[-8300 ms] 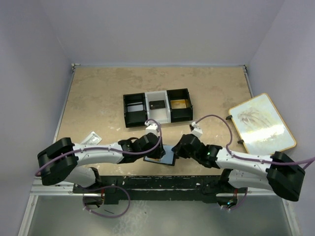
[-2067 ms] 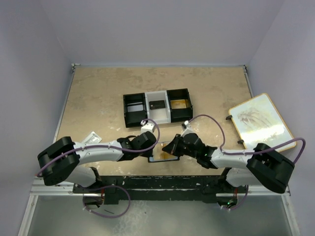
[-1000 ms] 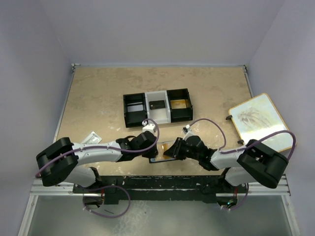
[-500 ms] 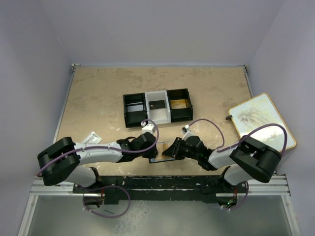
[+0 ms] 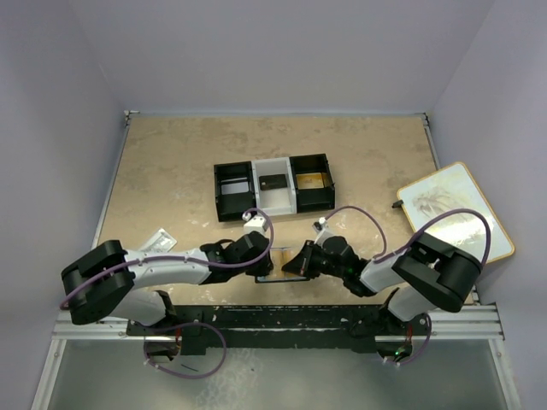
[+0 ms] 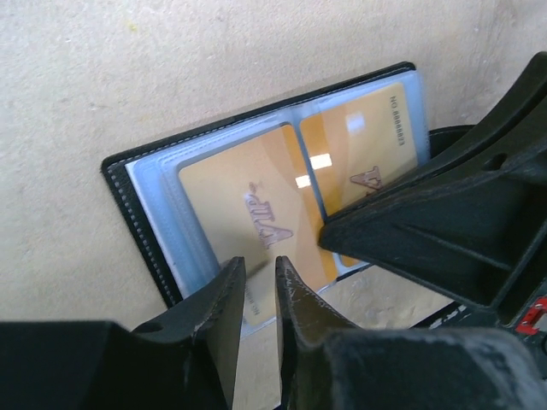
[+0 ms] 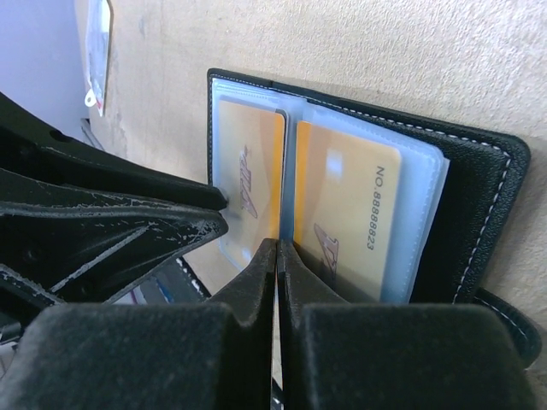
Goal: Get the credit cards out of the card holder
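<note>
You are looking at the holder point(image 6: 162, 205) lying open at the near edge of the table point(image 5: 171, 162), between your two grippers. Two gold cards point(image 6: 248, 201) are sitting side by side inside its clear sleeves, neither one out yet.

Your left gripper point(image 6: 259, 278) is keeping its fingers narrow, pinching the near edge of the holder where the pale sleeve is running into the gap. Your right gripper point(image 7: 276, 252) is pointing in from the opposite side with its fingers pressing fully together. Their tips are resting at the seam between the two sleeves, and you cannot tell whether anything thin is caught between them. The two grippers are facing each other closely across the holder.

The tray point(image 5: 229, 207) is standing farther back, mid-table. A white packet point(image 5: 159, 240) is lying beside your left arm, and a pale board point(image 5: 453, 213) is lying at the right edge.
</note>
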